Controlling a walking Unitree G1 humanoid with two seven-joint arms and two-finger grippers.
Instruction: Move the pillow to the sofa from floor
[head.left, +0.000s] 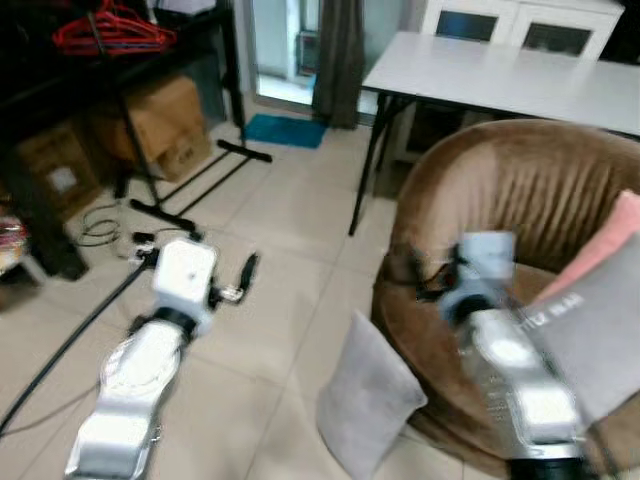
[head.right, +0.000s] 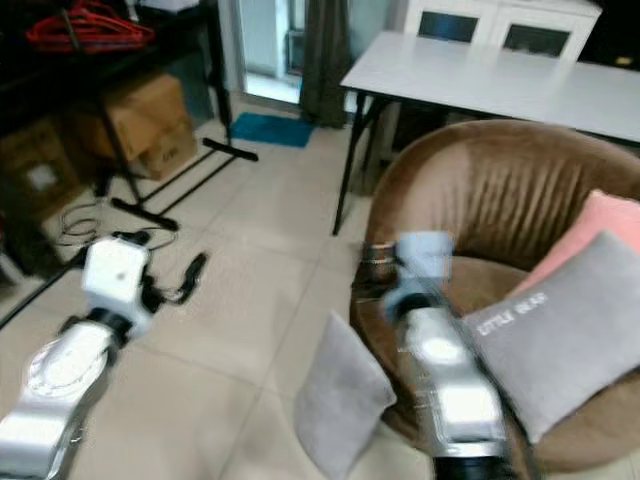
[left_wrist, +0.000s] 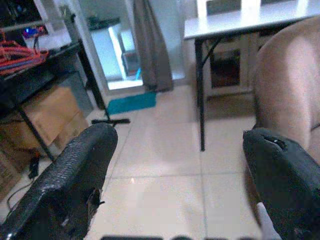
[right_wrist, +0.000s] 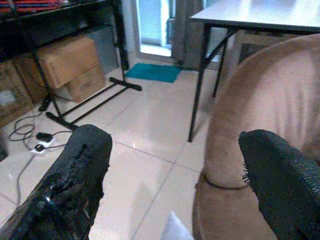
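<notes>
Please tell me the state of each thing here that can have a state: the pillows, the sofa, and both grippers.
Floor pillow: on the floor, leaning against the sofa, not held.
Sofa: holds two pillows.
Grey printed pillow: lying on the sofa seat.
Pink pillow: behind the grey one.
Left gripper: jaws open, empty.
Right gripper: jaws open, empty.

Left gripper (left_wrist: 175, 165): held out over the floor (head.left: 290, 230), fingers apart, left of the sofa (head.left: 520, 190).
Right gripper (right_wrist: 170, 170): held out at the sofa's left rim, fingers apart.
Floor pillow (head.left: 368, 395): propped against the sofa's base, below and behind the right gripper, right of the left arm.
Sofa pillows (head.right: 570, 330): laid on the seat, right of the right gripper.
Table (head.left: 510, 75): ahead of both grippers, behind the sofa.
Boxes (head.left: 165, 125): ahead-left of the left gripper.
Mat (head.left: 285, 130): far ahead, between boxes and table.
</notes>
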